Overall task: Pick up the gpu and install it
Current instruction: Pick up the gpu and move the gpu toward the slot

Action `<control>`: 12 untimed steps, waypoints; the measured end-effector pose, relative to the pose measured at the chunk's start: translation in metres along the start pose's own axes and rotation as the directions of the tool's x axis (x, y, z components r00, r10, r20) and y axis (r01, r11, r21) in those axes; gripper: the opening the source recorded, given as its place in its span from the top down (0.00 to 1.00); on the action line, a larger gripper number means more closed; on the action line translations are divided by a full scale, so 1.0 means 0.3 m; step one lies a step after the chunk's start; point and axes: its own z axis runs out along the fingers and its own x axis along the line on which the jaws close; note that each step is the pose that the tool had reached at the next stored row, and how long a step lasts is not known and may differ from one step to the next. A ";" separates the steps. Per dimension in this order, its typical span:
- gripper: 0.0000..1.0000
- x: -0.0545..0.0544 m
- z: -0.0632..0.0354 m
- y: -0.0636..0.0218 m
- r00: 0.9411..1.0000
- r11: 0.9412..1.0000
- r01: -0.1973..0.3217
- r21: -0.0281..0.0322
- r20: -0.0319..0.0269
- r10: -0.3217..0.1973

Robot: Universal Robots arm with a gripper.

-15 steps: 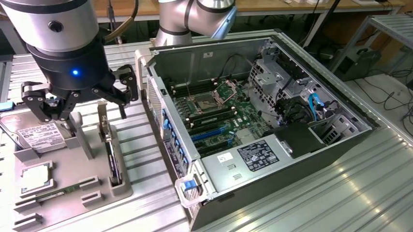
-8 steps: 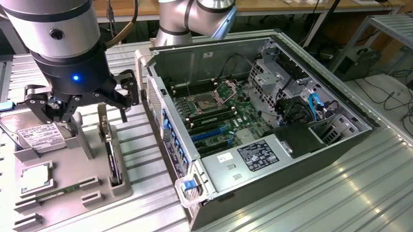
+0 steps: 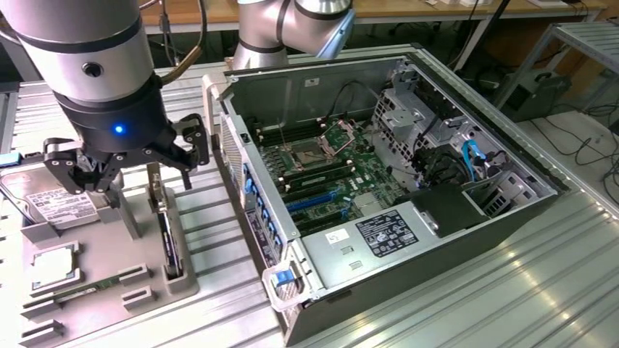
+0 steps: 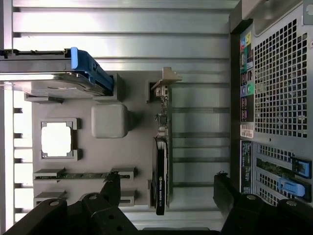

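The task stands at its very start: the gpu [image 3: 168,235] has not yet been lifted and stands on its edge in a slot of the grey holder tray [image 3: 101,243], at about 8 o'clock in the exterior view, its silvery bracket end pointing towards 12 o'clock. The hand [image 3: 124,168] hangs above the tray with its fingers spread as wide as they go and nothing between them. In the wrist view the hand [image 4: 166,180] looks straight down on the gpu [image 4: 161,166], one dark finger to either side of the card and both well clear of it. A hard drive [image 3: 53,199] lies on the same tray, at 9 o'clock from the card. The computer case [image 3: 309,83] lies open on the slatted surface [image 3: 464,290], at 3 o'clock from the tray, with its motherboard [image 3: 338,167] exposed and, as far as can be judged, no card fitted there. Both the pick-up and the installing are left to do.
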 end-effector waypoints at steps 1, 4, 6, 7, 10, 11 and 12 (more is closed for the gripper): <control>0.14 0.000 0.006 -0.001 1.000 1.000 0.004 0.000 0.000 -0.004; 0.14 0.000 0.023 -0.002 1.000 1.000 0.009 0.000 0.000 -0.009; 0.14 0.000 0.027 -0.008 1.000 1.000 0.009 0.000 -0.001 -0.009; 0.14 0.000 0.029 -0.012 1.000 1.000 0.008 0.000 -0.001 -0.008; 0.14 0.001 0.033 -0.016 1.000 1.000 0.008 0.000 -0.001 -0.008; 0.14 0.001 0.035 -0.016 1.000 1.000 0.008 0.000 -0.001 -0.008; 0.14 0.001 0.039 -0.017 1.000 1.000 0.008 0.000 -0.001 -0.008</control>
